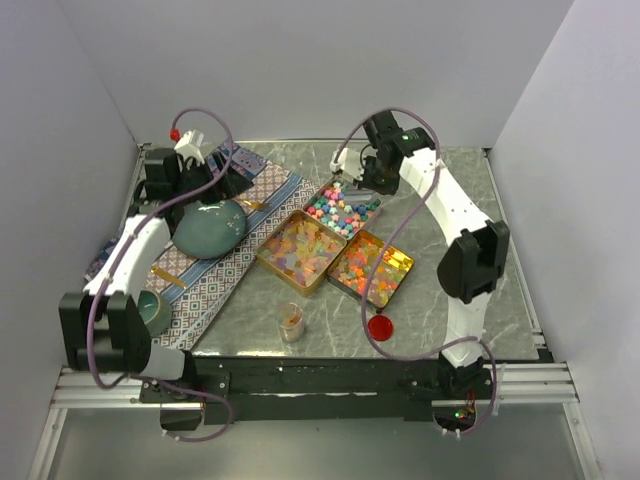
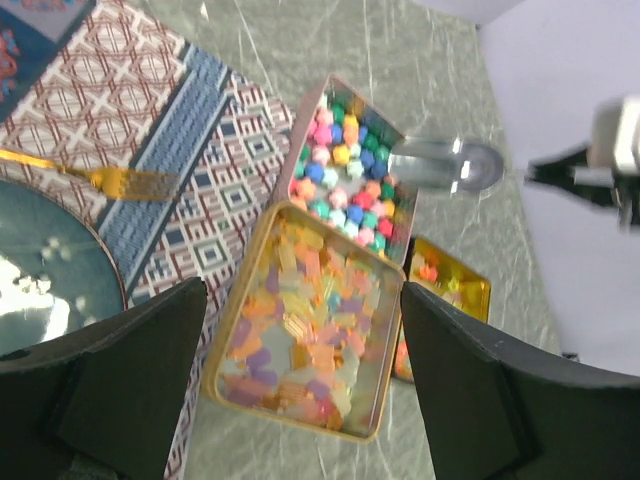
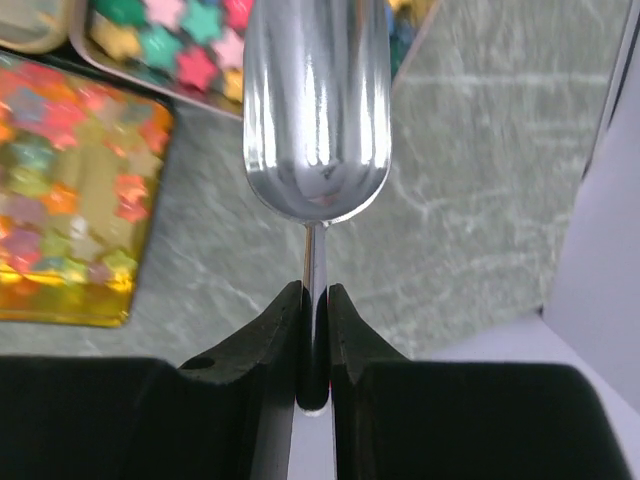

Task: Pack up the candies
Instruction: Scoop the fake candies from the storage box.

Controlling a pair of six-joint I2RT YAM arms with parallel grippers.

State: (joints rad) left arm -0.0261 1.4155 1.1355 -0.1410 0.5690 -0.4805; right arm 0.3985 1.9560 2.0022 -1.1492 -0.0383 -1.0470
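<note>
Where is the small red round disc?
In the top view, the small red round disc lies on the marble table, right of the small glass cup.

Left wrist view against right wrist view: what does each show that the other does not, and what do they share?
Left wrist only: the patterned cloth, gold fork, teal dish and the open left pincer. Right wrist only: the right pincer shut on the handle of the metal scoop. Both: the scoop's bowl, the pastel candies and the marbled table.
</note>
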